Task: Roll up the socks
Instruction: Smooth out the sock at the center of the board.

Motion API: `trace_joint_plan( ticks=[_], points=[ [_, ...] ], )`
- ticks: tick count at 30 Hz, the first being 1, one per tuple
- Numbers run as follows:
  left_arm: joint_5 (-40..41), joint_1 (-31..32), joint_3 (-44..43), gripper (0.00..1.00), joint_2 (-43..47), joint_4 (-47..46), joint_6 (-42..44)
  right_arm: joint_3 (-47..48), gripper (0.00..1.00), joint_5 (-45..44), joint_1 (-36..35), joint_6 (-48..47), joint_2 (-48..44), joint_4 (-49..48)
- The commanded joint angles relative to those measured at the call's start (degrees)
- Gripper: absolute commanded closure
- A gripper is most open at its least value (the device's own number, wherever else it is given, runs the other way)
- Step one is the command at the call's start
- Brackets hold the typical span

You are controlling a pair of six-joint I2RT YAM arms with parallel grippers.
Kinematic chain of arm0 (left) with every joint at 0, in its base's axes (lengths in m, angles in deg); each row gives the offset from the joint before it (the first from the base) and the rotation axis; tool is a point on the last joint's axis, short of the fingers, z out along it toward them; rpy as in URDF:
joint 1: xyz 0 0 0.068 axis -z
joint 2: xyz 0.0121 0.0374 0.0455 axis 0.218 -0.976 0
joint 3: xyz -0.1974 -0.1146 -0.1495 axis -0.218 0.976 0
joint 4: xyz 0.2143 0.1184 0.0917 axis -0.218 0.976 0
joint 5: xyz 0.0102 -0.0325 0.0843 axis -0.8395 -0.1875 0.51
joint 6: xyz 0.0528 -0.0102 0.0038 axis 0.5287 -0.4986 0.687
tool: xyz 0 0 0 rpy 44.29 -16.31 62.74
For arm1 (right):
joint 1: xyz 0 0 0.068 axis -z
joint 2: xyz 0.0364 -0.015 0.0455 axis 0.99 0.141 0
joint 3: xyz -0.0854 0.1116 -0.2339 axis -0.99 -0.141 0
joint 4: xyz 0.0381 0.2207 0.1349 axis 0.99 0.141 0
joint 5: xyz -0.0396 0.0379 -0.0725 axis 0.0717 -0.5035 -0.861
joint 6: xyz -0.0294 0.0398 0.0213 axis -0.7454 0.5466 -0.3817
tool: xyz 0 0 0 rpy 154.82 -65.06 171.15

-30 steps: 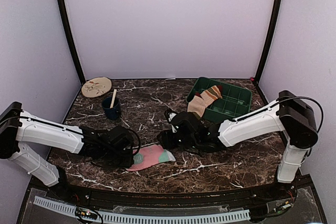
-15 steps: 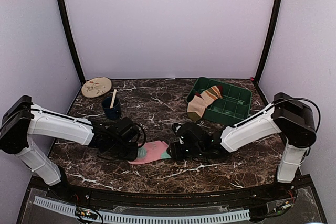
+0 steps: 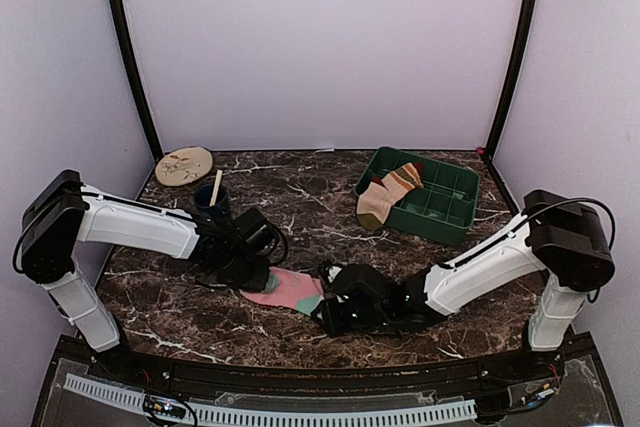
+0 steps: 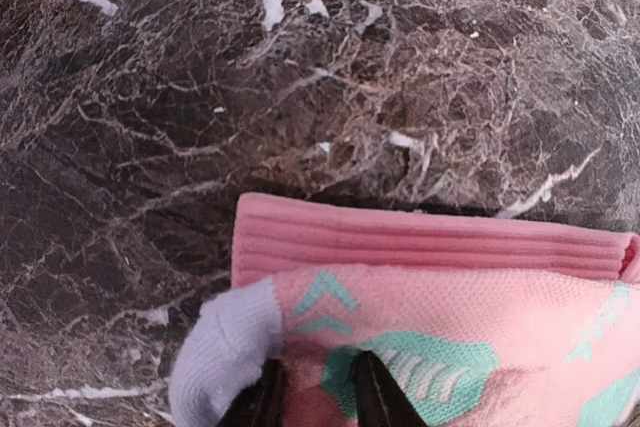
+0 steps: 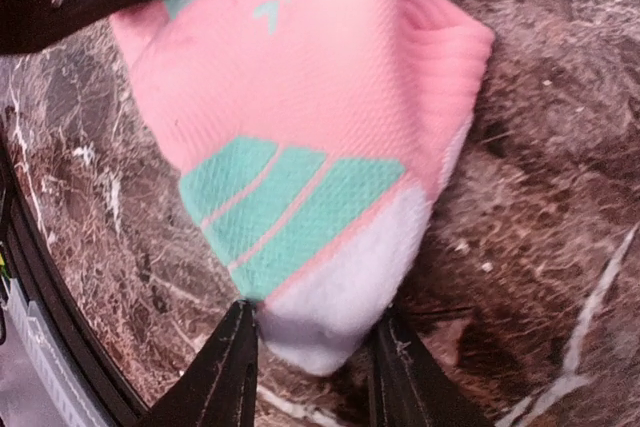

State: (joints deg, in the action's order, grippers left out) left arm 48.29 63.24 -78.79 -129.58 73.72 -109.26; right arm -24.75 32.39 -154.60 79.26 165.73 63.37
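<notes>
A pink sock (image 3: 289, 289) with teal marks and a white toe lies on the dark marble table, near the front middle. My left gripper (image 3: 256, 273) is at its left end. In the left wrist view the gripper (image 4: 318, 399) is part open over the pink sock (image 4: 440, 287) beside its pale heel patch. My right gripper (image 3: 327, 309) is at the sock's right end. In the right wrist view its fingers (image 5: 226, 372) press both sides of the sock's white toe (image 5: 340, 297). A second, striped sock (image 3: 386, 191) hangs over the rim of the green bin (image 3: 447, 209).
A dark blue cup (image 3: 211, 207) with a wooden stick stands at the left, behind my left arm. A round patterned plate (image 3: 184, 164) lies at the back left. The green bin stands at the back right. The table's front edge is close below the right gripper.
My left gripper has moved right and away from me, my right gripper towards the front edge. The pink sock has shifted and turned between them and now stretches from one to the other.
</notes>
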Motion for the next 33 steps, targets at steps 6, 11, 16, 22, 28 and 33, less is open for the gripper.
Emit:
trace_joint_plan(
  ticks=[6, 11, 16, 22, 28, 33],
  points=[
    [1.63, -1.26, -3.04, 0.70, -6.89, 3.62, 3.58, 0.59, 0.64, 4.58, -6.17, 1.25, 0.26, -2.88],
    [1.63, -1.26, -2.98, 0.70, -6.73, 2.58, 4.64, -1.19, 0.62, 2.11, -6.83, 1.13, -3.66, 0.21],
    [0.47, -1.34, -0.29, 0.73, -3.47, -0.11, 7.10, -5.23, 0.56, -6.80, -6.53, -0.69, -16.07, 9.30],
    [-5.77, -1.26, 1.08, 0.76, -1.95, -6.74, 14.85, -6.98, 0.51, -10.27, -1.03, -6.35, -24.47, 14.83],
    [-7.71, -1.02, -4.28, 0.78, -7.46, -5.86, 22.68, -6.60, 0.49, -5.75, 6.44, -12.65, -24.61, 13.83],
    [-7.40, 1.00, -7.38, 0.78, -9.97, -8.90, 33.27, -5.74, 0.48, -0.20, 11.64, -17.77, -22.47, 12.10]
  ],
)
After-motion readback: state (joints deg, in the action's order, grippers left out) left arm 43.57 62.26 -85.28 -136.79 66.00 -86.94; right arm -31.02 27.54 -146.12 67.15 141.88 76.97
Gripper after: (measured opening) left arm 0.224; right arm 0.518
